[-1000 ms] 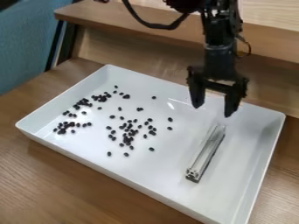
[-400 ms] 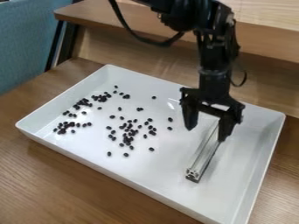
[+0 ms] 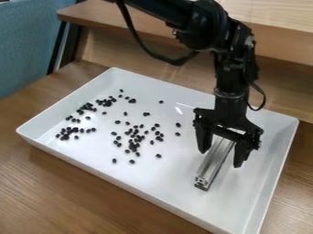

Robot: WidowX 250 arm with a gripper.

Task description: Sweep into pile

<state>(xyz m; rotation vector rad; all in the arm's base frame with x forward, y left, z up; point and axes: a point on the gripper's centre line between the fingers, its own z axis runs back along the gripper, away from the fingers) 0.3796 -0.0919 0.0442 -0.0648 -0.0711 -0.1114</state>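
Hanging over the right part of the tray, as the camera sees it, the pincer points down with its two fingers wide apart, one on either side of the bar. It is not clamped on the bar: a gap shows between the bar and the right-hand finger, though whether the other finger touches cannot be told. The bar, silvery and slim, lies aslant in the tray's right half, its near end aimed at the tray's near side and its far end under the pincer.

Dark beans lie loose across the tray's left half and middle. Some gather by the tray's left wall, others form a thicker patch nearer its middle, and a few strays lie between that patch and the bar.

The black arm comes in from beyond the tray's far side, a cable looping beside it. The tray rests on the wooden bench, with a wooden ledge behind it.
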